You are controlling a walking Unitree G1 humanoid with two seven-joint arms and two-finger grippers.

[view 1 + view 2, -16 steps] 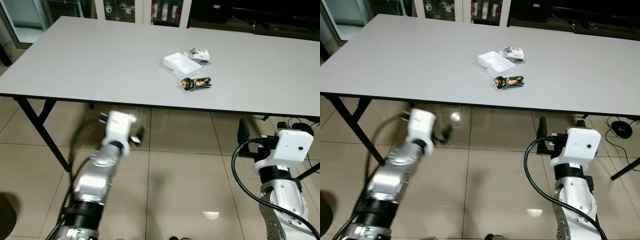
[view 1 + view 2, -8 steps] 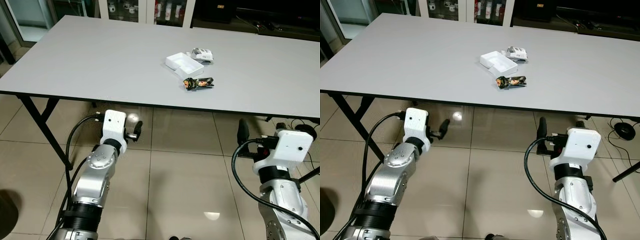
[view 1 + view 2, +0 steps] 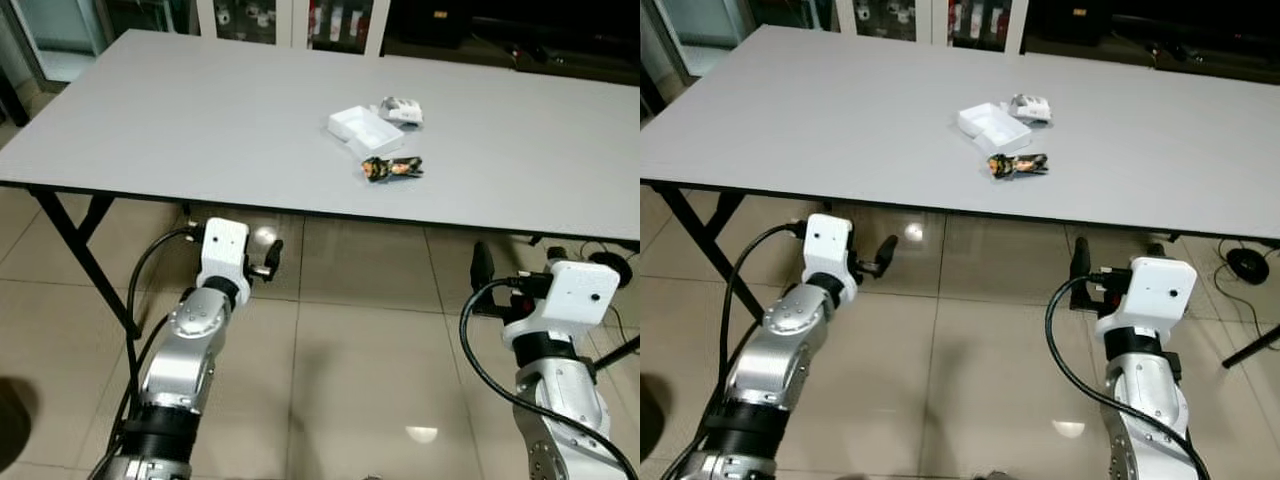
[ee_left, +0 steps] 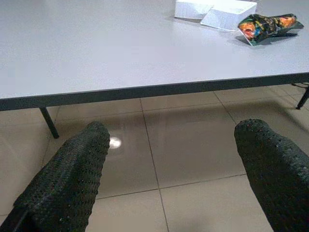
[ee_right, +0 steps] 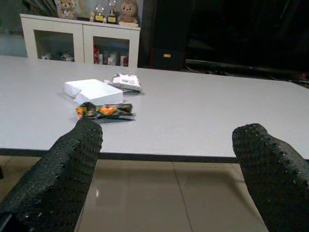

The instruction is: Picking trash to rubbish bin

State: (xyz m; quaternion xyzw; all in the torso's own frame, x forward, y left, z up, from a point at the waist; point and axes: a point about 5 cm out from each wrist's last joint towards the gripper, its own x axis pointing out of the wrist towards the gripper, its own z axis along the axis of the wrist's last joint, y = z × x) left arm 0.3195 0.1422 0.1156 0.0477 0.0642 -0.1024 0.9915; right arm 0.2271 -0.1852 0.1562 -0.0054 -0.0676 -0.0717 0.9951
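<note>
Grippers left (image 4: 169, 169), right (image 5: 166, 169): spread, empty | table (image 3: 180, 120) edge ahead | wrapper (image 3: 392, 168), box (image 3: 365, 128) (perhaps packet (image 3: 400, 110) behind)

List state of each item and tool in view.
white box: lying open on the table.
colourful wrapper: crumpled, on the table beside the box.
silver packet: flat on the table, behind the box.
left tool: open, empty, in front of the table edge.
right tool: open, empty, in front of the table edge.

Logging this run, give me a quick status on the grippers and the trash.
Left gripper open, right gripper open, both in front of table edge. Colourful wrapper, white box, small packet untouched on top. Nothing between.
</note>
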